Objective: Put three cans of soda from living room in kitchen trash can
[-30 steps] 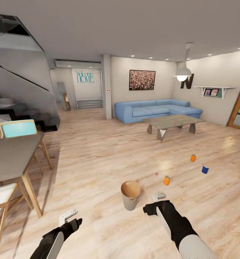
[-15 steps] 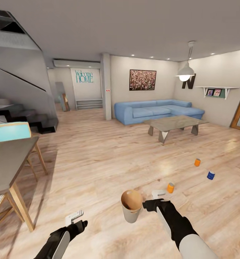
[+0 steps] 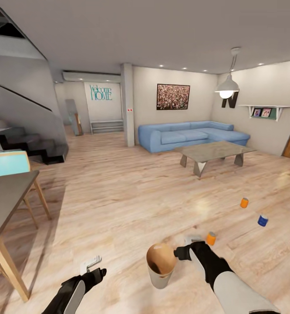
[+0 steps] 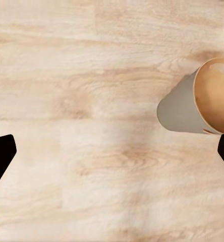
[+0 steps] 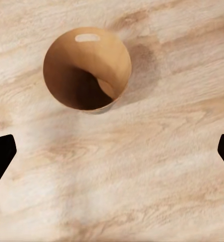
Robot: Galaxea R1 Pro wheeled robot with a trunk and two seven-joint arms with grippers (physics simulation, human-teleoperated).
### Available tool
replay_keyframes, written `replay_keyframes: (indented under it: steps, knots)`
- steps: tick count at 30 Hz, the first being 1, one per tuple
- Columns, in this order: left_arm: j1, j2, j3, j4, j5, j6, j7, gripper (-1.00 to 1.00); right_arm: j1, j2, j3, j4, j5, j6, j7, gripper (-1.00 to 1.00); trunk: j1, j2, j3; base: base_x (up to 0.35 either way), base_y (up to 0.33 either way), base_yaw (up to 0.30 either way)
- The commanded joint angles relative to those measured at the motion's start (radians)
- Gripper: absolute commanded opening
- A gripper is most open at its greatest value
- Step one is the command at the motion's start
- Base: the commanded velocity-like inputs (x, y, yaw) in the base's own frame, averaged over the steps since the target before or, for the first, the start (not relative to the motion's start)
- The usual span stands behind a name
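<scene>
Closer now, trash can (image 3: 161, 271) beside spread right end effector (image 3: 193, 240); wall reads "Welcome HOME" (image 3: 100, 92).

The floor (image 3: 119, 196) is pale blond wood with darker grain streaks. The trash can (image 3: 161, 271) has a grey outer wall, a tan rim and a brown inside. Two soda cans are bright orange (image 3: 211, 238) (image 3: 244, 202) and one is dark blue (image 3: 262, 220), all silver-topped. The far corner sofa (image 3: 193, 133) is light blue, the low table (image 3: 214, 152) grey. Black sleeves cover both arms; the left gripper (image 3: 89, 264) is white.
</scene>
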Motion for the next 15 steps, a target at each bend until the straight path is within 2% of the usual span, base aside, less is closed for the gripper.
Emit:
replay_keyframes:
  steps: [1,5,15]
  knots:
    - [0.000,0.000,0.000,0.000,0.000,0.000,0.000,1.00,-0.009,0.000,-0.006,0.016,-0.002,0.000,0.000,1.00,0.000,0.000,0.000,0.348,0.000,0.000]
    - [0.000,0.000,-0.001,0.004,0.000,0.001,0.000,1.00,-0.036,0.001,-0.026,0.071,-0.006,0.000,0.000,1.00,0.000,0.000,0.000,0.348,0.000,0.000]
    - [0.000,0.000,-0.002,0.006,0.000,0.002,-0.002,1.00,-0.042,0.003,-0.030,0.112,-0.007,0.002,-0.001,1.00,0.000,0.000,0.000,0.348,0.000,0.000]
